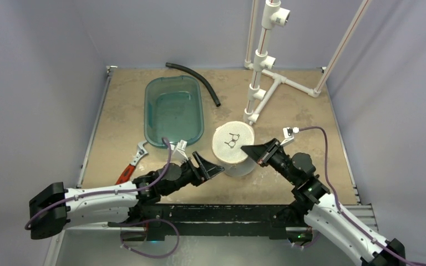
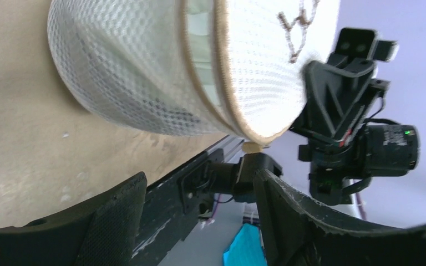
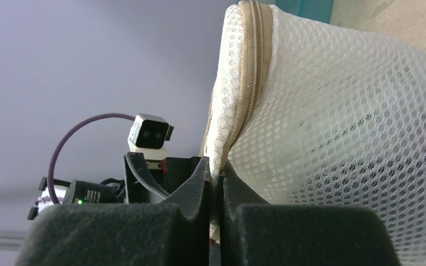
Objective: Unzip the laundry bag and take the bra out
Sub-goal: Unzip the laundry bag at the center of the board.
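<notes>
Place: a robot lab test cell.
Enclosure: plain lavender-grey walls (image 1: 33, 83) close in a tan table (image 1: 310, 111) on three sides.
Rig: left arm (image 1: 100, 199) and right arm (image 1: 333, 213) are bolted to a black rail (image 1: 222, 213) and trail purple cables (image 1: 324, 133).
Fixture: a white PVC pipe frame (image 1: 262, 61) stands at the far edge.
Props: laundry bag (image 1: 233, 141), teal tub (image 1: 147, 111), wrench (image 1: 133, 163) and black hose (image 1: 197, 80) lie spread on the tabletop.

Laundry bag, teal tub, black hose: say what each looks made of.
Laundry bag: white mesh fabric, probably synthetic, matte, with open honeycomb holes and a tan zipper tape. Teal tub: likely plastic, glossy and translucent, with bright glints. Black hose: probably rubber or foam, dull, bent in a curve.
</notes>
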Controlling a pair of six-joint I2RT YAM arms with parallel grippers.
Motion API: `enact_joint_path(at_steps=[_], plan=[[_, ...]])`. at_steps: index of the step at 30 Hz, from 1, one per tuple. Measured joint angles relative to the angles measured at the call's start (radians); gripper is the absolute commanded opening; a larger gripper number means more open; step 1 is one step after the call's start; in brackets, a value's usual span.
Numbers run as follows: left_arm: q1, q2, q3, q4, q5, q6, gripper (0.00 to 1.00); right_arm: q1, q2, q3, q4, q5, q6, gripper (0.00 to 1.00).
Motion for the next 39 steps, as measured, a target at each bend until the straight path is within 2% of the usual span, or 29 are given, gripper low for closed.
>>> enact_joint_path(at_steps=[6, 11, 20, 22, 25, 27, 28, 29, 31, 33, 35, 39], plan=[[-0.013, 0.036, 0.002, 0.153, -0.068, -0.017, 0.66, 0.012, -0.042, -0.019, -0.015, 0.037, 0.037, 0.0], [-0.017, 0.094, 0.026, 0.198, -0.108, -0.031, 0.6, 0.013, -0.105, -0.075, -0.035, 0.05, 0.069, 0.0], [-0.017, 0.256, 0.059, 0.244, -0.121, -0.054, 0.56, 0.019, -0.144, -0.108, -0.063, 0.056, 0.097, 0.0], [-0.017, 0.283, 0.091, 0.244, -0.12, -0.053, 0.49, 0.02, -0.156, -0.109, -0.069, 0.056, 0.099, 0.0], [-0.017, 0.315, 0.121, 0.258, -0.12, -0.055, 0.27, 0.02, -0.178, -0.115, -0.087, 0.056, 0.098, 0.0], [-0.017, 0.328, 0.123, 0.261, -0.12, -0.054, 0.16, 0.02, -0.182, -0.116, -0.098, 0.055, 0.098, 0.0], [-0.017, 0.332, 0.123, 0.259, -0.12, -0.057, 0.11, 0.02, -0.182, -0.115, -0.103, 0.054, 0.093, 0.03], [-0.017, 0.335, 0.123, 0.255, -0.12, -0.058, 0.06, 0.02, -0.181, -0.115, -0.109, 0.053, 0.087, 0.12], [-0.017, 0.336, 0.123, 0.248, -0.121, -0.063, 0.0, 0.02, -0.173, -0.11, -0.129, 0.049, 0.066, 0.37], [-0.016, 0.333, 0.123, 0.245, -0.122, -0.064, 0.0, 0.02, -0.159, -0.088, -0.174, 0.035, 0.03, 0.55], [-0.017, 0.316, 0.123, 0.229, -0.126, -0.064, 0.0, 0.02, -0.148, -0.051, -0.229, 0.019, -0.022, 0.62], [-0.018, 0.225, 0.123, 0.142, -0.156, -0.071, 0.0, 0.024, -0.134, 0.078, -0.348, -0.003, -0.179, 0.63]])
